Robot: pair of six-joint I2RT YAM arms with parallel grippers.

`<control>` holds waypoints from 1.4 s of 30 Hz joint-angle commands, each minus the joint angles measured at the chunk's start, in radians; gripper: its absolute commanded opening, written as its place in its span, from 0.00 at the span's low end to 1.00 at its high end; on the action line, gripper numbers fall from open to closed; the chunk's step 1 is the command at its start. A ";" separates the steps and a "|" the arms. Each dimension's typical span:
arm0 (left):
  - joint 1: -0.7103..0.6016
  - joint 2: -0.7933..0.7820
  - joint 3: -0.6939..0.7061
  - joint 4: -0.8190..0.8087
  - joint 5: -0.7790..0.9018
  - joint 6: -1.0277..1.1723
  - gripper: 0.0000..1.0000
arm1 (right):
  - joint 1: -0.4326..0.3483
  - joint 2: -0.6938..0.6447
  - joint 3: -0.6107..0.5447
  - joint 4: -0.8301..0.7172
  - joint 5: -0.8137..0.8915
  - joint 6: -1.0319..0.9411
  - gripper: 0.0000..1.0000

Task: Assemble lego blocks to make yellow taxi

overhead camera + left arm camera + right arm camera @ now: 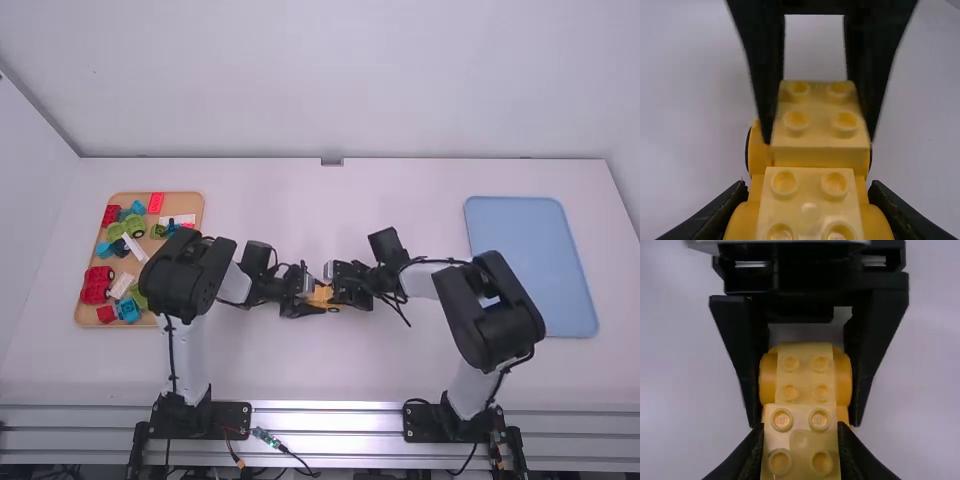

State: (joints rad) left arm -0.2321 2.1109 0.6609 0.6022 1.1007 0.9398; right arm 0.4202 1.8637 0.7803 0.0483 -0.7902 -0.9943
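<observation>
At the middle of the counter (300, 370), between its side edges, the left end effector (809, 200) grips the wheeled yellow body (742, 220), apparently to steady it; the right end effector (800, 432) clasps a yellow block (800, 442), presumably for seating.

The left arm (192, 345) and the right arm (467, 391) have smooth white links and big, rounded black joints (190, 275). Thin black cables (172, 350) run along them. Their bases (230, 420) are black, with small pale dots, perhaps screws. The left gripper (308, 297) and the right gripper (338, 290) are black, with long tapering fingers (735, 325)
</observation>
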 commanded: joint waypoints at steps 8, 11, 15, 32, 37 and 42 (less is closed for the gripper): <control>-0.009 0.018 -0.011 -0.029 -0.070 0.015 0.03 | 0.022 0.020 0.023 -0.011 0.006 -0.010 0.04; -0.010 0.018 -0.006 -0.029 -0.069 0.007 0.03 | 0.025 0.020 0.024 -0.011 0.013 -0.009 0.04; -0.010 0.018 -0.008 -0.026 -0.072 0.007 0.04 | 0.023 0.020 0.024 -0.011 0.010 -0.009 0.25; -0.010 0.018 -0.001 -0.033 -0.092 -0.008 0.04 | 0.008 -0.068 0.026 -0.033 -0.033 -0.010 0.64; -0.010 0.018 -0.001 -0.052 -0.130 -0.008 0.04 | -0.019 -0.110 0.025 -0.057 -0.086 -0.064 0.25; -0.008 0.018 0.000 -0.051 -0.126 -0.008 0.04 | -0.024 -0.087 0.025 -0.052 -0.097 -0.050 0.00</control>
State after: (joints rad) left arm -0.2329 2.1101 0.6762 0.5766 1.0920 0.9363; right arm 0.3916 1.7687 0.7883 -0.0032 -0.8551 -1.0397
